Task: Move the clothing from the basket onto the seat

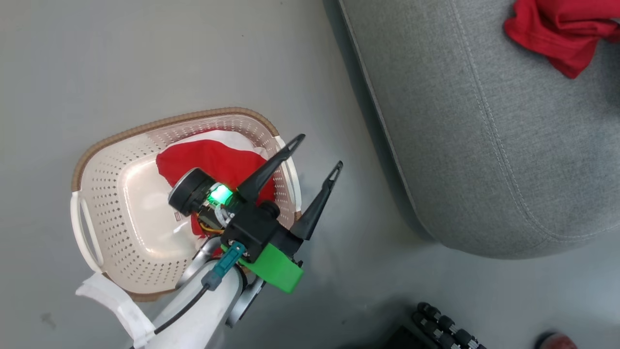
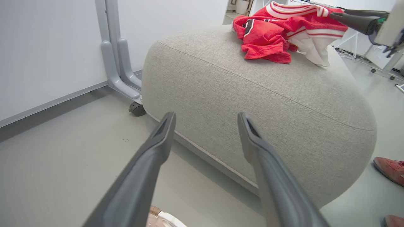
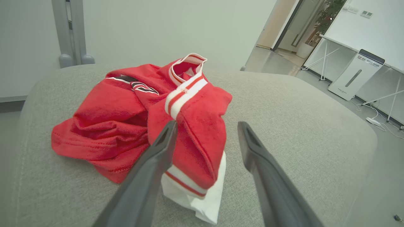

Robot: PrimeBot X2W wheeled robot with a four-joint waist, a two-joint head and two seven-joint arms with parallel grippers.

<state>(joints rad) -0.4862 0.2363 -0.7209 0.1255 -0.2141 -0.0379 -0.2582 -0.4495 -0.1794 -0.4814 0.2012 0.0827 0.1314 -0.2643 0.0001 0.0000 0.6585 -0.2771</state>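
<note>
The cream basket (image 1: 97,203) stands on the floor, holding a red garment with white lining (image 1: 213,160). My left gripper (image 1: 319,151) hovers over the basket's right rim, open and holding nothing; the left wrist view has its fingers (image 2: 205,116) spread towards the side of the grey seat (image 2: 252,104). A red jersey (image 3: 126,116) with white stripe trim lies crumpled on the seat (image 3: 284,119). My right gripper (image 3: 207,123) is open just over the jersey, whose nearest fold sits against the left finger. One finger (image 2: 356,20) of the right gripper reaches in above the jersey (image 2: 271,34).
The seat (image 1: 484,126) is to the right of the basket, with a strip of grey floor between. A wheeled grey stand leg (image 2: 123,72) is beside the seat. A person's red shoes (image 2: 389,170) are on the floor near its corner. A black ribbed part (image 1: 445,325) is at the bottom.
</note>
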